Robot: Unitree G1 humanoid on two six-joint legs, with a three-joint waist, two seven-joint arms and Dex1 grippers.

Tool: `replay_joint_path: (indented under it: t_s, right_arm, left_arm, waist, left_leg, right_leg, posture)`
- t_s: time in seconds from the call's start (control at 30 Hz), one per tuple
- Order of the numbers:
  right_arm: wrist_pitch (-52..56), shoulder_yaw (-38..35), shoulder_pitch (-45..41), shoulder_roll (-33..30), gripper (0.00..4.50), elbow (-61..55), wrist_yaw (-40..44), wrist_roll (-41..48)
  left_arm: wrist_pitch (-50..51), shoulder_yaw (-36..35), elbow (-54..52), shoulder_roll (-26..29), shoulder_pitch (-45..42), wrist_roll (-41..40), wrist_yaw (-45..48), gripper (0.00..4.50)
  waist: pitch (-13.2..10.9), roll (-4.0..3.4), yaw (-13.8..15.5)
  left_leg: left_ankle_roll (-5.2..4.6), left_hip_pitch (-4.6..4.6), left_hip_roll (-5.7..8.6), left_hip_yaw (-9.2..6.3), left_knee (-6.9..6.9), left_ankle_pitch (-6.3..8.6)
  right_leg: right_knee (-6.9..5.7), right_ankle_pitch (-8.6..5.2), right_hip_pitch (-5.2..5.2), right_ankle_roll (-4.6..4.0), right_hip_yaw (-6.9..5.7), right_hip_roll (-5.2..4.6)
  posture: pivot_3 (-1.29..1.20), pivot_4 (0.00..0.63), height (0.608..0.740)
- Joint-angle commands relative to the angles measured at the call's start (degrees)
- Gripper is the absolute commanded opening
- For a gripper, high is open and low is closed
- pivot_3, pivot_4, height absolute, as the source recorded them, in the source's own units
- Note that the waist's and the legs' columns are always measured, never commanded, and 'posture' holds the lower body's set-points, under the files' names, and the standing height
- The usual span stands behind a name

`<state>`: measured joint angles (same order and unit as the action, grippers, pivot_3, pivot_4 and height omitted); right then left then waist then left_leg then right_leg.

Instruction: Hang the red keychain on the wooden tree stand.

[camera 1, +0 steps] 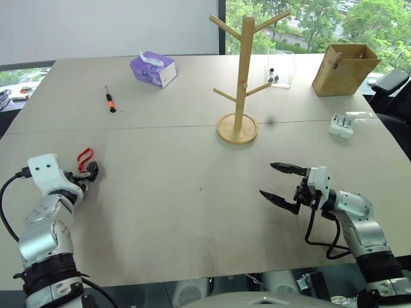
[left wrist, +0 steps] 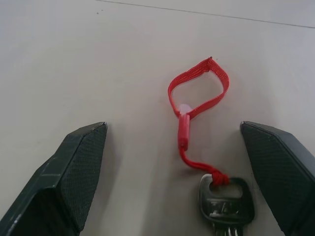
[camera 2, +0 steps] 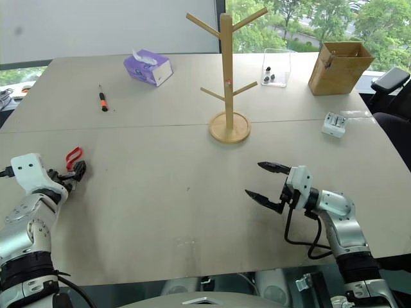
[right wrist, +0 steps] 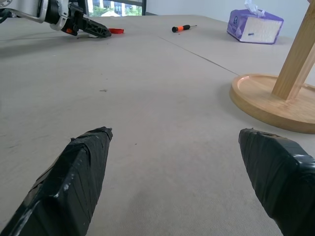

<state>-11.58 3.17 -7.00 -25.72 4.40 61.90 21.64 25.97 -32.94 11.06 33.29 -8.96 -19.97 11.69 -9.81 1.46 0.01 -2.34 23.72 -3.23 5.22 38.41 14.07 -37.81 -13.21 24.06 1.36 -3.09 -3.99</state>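
While the red keychain [camera 1: 84, 156] lies flat near the tabletop's [camera 1: 192, 212] left edge, the head views show the left gripper [camera 1: 90, 173] just beside it and the wooden tree stand [camera 1: 241, 77] well apart, toward the far middle. The right gripper [camera 1: 281, 184] hovers low over bare tabletop, jaws wide apart and empty.

In the left wrist view, the left jaws stand spread on either side of the strap, gripping nothing; the black-headed key [left wrist: 226, 201] lies nearest the wrist, the loop farther out.

The right wrist view shows the stand's round base close by.

My worry: the strap is thin and flat, so closing jaws could pinch only the cord, leaving the key swinging and the loop collapsed, hard to thread over a peg.
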Motion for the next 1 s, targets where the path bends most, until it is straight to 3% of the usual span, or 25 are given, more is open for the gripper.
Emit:
replay_joint_path:
  t_s: [0.03,0.1,0.3,0.33,0.43,0.63,0.77,1.0]
  right_arm:
    - [-0.2,-1.1,0.0,0.0,4.44,-2.0,-0.4,0.9]
    - [-0.1,-1.2,0.1,-0.1,4.44,-2.3,-0.6,0.8]
    - [0.2,-1.3,0.6,-0.4,4.5,-2.9,-1.1,0.8]
    - [0.2,-1.3,0.7,-0.4,4.5,-3.1,-1.1,0.8]
    - [0.3,-1.3,0.5,-0.5,4.5,-2.9,-1.3,0.8]
    - [0.6,-1.7,-0.7,-0.6,4.5,-2.5,-1.5,1.0]
    - [4.6,-4.0,-2.4,-2.2,4.5,-5.7,-2.0,4.2]
    - [26.3,-12.4,-10.6,-13.3,4.5,-15.6,-2.1,20.2]
  left_arm:
    - [-0.1,0.4,0.8,1.4,-0.9,0.8,0.3,4.5]
    - [-0.2,0.5,1.4,1.4,-1.0,1.0,0.2,4.5]
    - [-0.6,0.4,2.0,0.6,-0.9,1.2,0.1,1.77]
    - [-0.7,0.5,2.0,0.6,-0.9,1.2,0.1,1.1]
    - [-1.0,0.5,2.2,0.5,-1.1,1.2,0.0,0.03]
    - [-1.4,0.5,2.4,0.5,-1.3,1.4,-0.5,0.03]
    - [-4.5,0.1,-3.3,-1.5,-0.6,0.1,-0.6,0.03]
    - [-11.5,9.0,-31.2,-9.4,2.5,-0.9,2.0,0.03]
  waist:
    - [0.0,0.0,0.0]
    - [0.0,0.0,-0.1]
    - [0.0,0.0,-0.4]
    - [0.0,0.0,-0.4]
    - [0.0,0.0,-0.5]
    - [0.0,0.0,-0.6]
    - [0.0,-0.02,-0.5]
    - [-0.1,0.02,0.1]
  left_leg:
    - [0.0,0.0,0.0,0.0,0.0,0.0]
    - [0.0,0.0,0.0,0.0,0.0,0.0]
    - [0.01,-0.01,0.0,-0.02,0.0,-0.01]
    - [0.01,0.0,0.0,-0.02,0.0,-0.01]
    - [0.01,0.0,0.0,-0.02,0.0,-0.01]
    - [0.02,0.0,0.01,-0.02,0.0,-0.01]
    - [0.02,0.0,0.0,-0.02,0.0,-0.01]
    - [0.03,0.07,0.07,-0.14,0.02,0.0]
  right_leg:
    - [0.0,0.0,0.0,0.0,0.0,0.0]
    - [0.0,0.0,0.0,0.0,0.0,0.0]
    - [-0.01,0.0,0.0,0.0,0.0,-0.01]
    - [-0.01,0.0,0.0,0.0,0.0,-0.01]
    - [-0.01,0.0,0.0,0.0,0.0,-0.01]
    - [-0.01,0.0,0.0,0.0,0.0,-0.02]
    - [-0.02,0.0,0.0,0.0,0.0,-0.03]
    - [0.06,0.04,-0.06,-0.08,-0.04,-0.47]
  posture:
    - [0.0,0.15,0.74]
    - [0.0,0.15,0.74]
    - [0.0,0.15,0.74]
    - [0.0,0.15,0.74]
    - [0.0,0.15,0.74]
    - [0.0,0.15,0.74]
    - [0.0,0.15,0.74]
    - [0.0,0.15,0.74]
